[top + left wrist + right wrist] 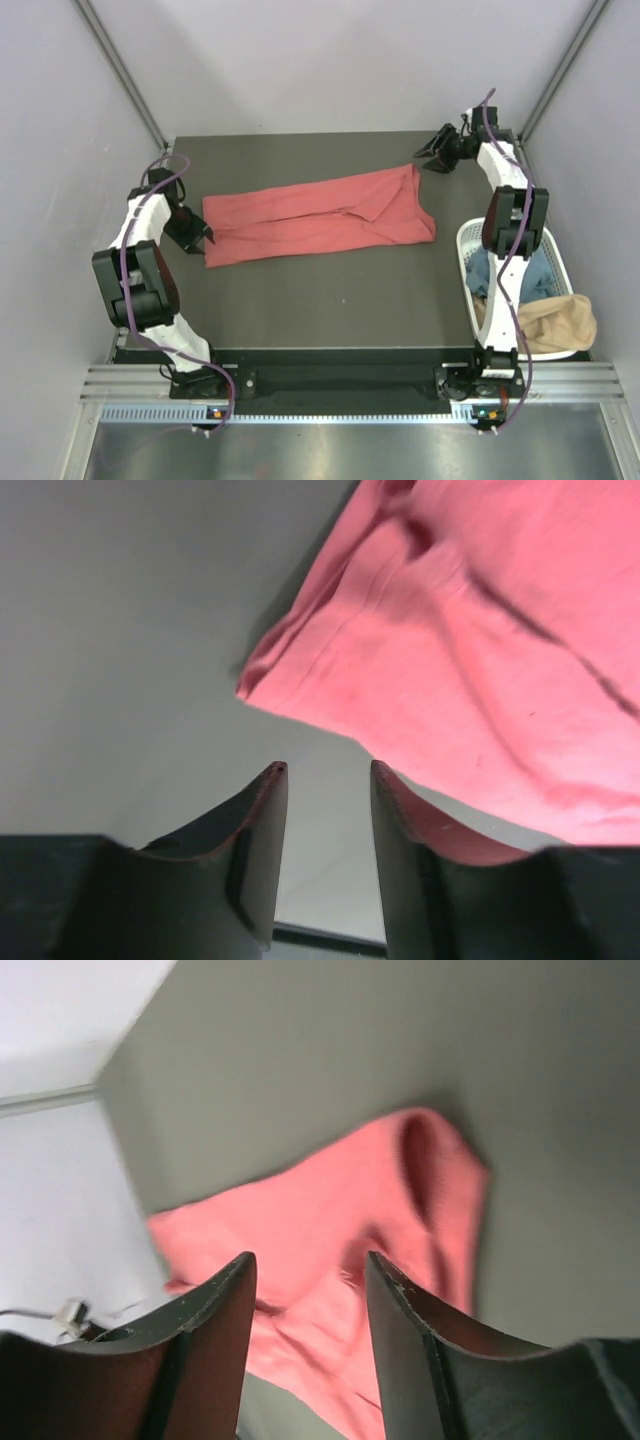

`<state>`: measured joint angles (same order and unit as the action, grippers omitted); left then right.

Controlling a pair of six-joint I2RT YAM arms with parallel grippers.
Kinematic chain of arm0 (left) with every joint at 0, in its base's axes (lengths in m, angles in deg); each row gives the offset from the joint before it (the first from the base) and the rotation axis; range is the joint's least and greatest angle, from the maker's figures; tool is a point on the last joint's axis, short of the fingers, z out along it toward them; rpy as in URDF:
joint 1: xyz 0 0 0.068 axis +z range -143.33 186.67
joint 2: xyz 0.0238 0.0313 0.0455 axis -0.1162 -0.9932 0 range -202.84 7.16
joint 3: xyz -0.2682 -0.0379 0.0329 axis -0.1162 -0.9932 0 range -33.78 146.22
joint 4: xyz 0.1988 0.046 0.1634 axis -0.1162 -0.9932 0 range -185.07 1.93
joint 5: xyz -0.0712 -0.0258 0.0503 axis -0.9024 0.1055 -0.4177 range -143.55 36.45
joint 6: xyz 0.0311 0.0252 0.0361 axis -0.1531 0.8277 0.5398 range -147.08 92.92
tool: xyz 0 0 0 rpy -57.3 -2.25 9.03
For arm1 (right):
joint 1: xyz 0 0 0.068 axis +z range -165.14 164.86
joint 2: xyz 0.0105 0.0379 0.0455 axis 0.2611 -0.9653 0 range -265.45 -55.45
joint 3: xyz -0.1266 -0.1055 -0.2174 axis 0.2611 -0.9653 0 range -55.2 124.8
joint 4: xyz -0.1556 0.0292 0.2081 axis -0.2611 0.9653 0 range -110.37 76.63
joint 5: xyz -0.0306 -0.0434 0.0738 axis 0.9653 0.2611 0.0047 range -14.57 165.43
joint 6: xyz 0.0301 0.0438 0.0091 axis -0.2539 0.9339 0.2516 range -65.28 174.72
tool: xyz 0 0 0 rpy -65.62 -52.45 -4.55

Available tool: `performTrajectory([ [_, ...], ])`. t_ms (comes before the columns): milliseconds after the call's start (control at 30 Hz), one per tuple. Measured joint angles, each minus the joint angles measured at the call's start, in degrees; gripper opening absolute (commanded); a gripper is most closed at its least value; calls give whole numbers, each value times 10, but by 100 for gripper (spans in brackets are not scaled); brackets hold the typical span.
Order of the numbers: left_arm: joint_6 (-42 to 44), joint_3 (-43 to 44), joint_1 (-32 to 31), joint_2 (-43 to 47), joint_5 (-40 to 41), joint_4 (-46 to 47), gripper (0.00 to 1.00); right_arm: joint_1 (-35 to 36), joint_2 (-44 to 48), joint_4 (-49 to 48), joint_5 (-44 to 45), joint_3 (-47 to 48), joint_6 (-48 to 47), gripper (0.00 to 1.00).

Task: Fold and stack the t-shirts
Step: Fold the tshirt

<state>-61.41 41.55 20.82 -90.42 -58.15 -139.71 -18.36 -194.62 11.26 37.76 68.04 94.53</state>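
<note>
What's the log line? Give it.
red shirt: on table | left gripper: open, beside it | right gripper: open, off it | blue shirt, tan shirt: in basket

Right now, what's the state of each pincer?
Left pincer: open, holding nothing, near the coral-red t-shirt.
Right pincer: open, holding nothing.

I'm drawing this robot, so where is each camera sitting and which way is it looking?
Top external: high behind the robot, looking down at the table, red t-shirt and basket; left arm and right arm show.
Left wrist: on the left arm, looking along its open left pincer at the shirt's corner.
Right wrist: on the right arm, looking past its open right pincer at the shirt's other end.
Shared: all three see the red t-shirt.
</note>
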Motion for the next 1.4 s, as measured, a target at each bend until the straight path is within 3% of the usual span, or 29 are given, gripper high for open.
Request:
performTrajectory([
  [100,-1,-33,0,6,-22,9,40,-8,27,55,36,-14,-57,50],
  [267,-5,-52,0,5,-53,27,36,-2,137,109,79,-143,-139,43],
  [400,-11,-44,-1,-19,-76,49,34,29,215,116,95,-247,-185,16],
  [533,-15,-30,-1,-68,-83,61,31,64,226,113,98,-285,-211,5],
  [900,-15,-32,0,-115,-69,61,30,72,202,123,169,-316,-251,3],
  [1200,-19,-85,10,-77,-68,88,30,73,201,144,287,-351,-267,5],
  [1400,-18,-133,40,-48,-69,57,28,76,209,153,342,-352,-268,6],
])
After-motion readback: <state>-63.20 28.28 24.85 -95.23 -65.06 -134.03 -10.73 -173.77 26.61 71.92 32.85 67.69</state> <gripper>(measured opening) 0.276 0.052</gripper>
